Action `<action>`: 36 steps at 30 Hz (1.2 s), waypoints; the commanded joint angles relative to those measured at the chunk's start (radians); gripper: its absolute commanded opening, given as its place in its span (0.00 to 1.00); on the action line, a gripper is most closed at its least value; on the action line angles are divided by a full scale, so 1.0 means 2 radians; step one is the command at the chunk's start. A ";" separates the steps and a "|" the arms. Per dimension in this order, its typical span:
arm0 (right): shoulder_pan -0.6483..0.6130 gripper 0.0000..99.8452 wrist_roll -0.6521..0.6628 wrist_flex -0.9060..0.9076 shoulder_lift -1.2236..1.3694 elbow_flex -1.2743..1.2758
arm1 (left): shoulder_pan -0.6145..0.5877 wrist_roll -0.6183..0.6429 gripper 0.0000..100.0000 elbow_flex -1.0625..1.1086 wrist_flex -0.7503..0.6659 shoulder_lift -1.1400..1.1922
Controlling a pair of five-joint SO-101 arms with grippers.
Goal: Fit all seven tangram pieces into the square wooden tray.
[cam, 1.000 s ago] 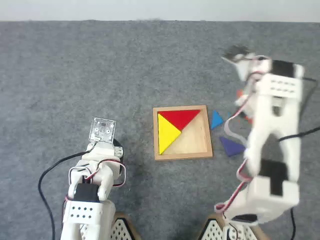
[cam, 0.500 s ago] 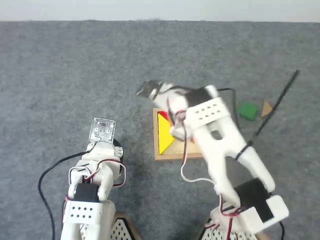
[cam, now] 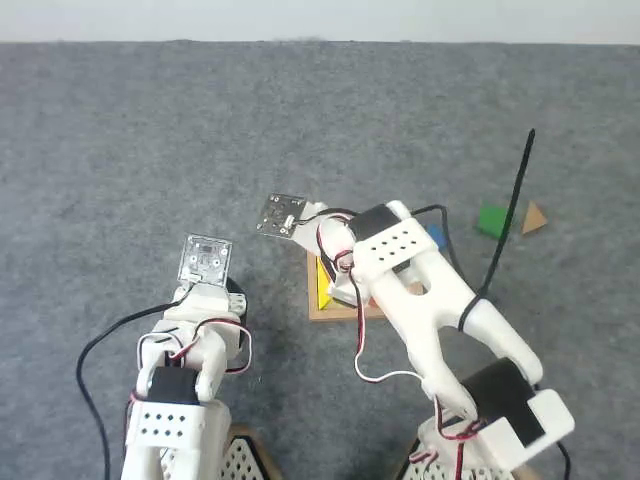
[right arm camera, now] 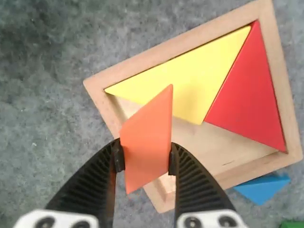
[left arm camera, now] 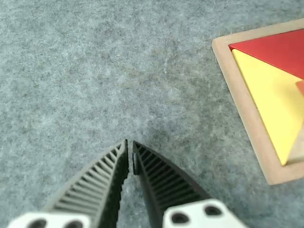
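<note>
Right tool (right arm camera: pixel 145 159) clamps thin orange piece (right arm camera: pixel 146 128) across opposite edges above tray (right arm camera: pixel 180 46) corner. Looks light, stiff, slick; could pivot, mid-edge grip best. Left tool (left arm camera: pixel 129 148) closed, empty.

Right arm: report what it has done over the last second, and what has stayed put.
The right arm swung from right of the tray leftwards over it. The right end effector now holds the orange piece above the tray's corner. The left end effector stayed shut over the mat, and the red triangle and yellow triangle stayed in the tray.
</note>
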 commanded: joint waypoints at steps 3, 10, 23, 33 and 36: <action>0.042 0.02 -0.136 -0.051 -0.033 -0.010 | -0.002 0.002 0.01 -0.010 0.000 -0.006; 0.128 0.01 -0.278 -0.072 -0.032 -0.034 | -0.002 0.002 0.01 -0.010 0.000 -0.006; 0.130 0.01 -0.367 -0.096 0.070 -0.074 | -0.002 0.002 0.01 -0.010 0.000 -0.006; 0.149 0.02 -0.393 -0.077 0.124 -0.119 | -0.002 0.002 0.01 -0.010 0.000 -0.006; 0.153 0.02 -0.385 -0.076 0.125 -0.117 | -0.002 0.002 0.01 -0.010 0.000 -0.006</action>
